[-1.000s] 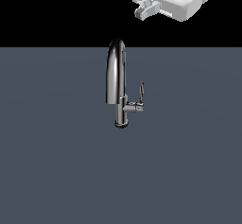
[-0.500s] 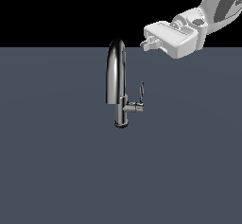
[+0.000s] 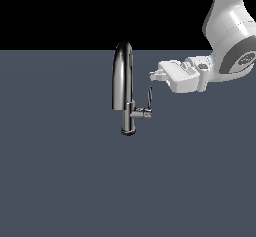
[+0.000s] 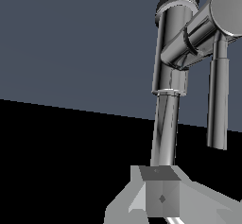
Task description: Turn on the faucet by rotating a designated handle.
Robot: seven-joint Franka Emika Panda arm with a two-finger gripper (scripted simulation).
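Observation:
The chrome faucet [image 3: 123, 81] stands upright on the grey surface, with its arched spout high and its round base [image 3: 128, 130] below. The handle [image 3: 149, 98] is a thin lever that stands upright at the end of a short side stub [image 3: 141, 114], on the exterior view's right of the body. My gripper [image 3: 153, 74] is shut on nothing. It hangs just above and slightly to the exterior view's right of the lever's tip, apart from it. In the wrist view the faucet body [image 4: 168, 76], the stub [image 4: 201, 29] and the lever [image 4: 218, 95] show beyond my closed fingertips [image 4: 160, 197].
The white arm [image 3: 230, 36] comes in from the upper right of the exterior view. The flat grey surface [image 3: 65, 181] spreads all around the faucet, with black background behind it.
My gripper has come almost straight down in the exterior view, from the top edge right of centre to just above the lever. The faucet and handle have not moved.

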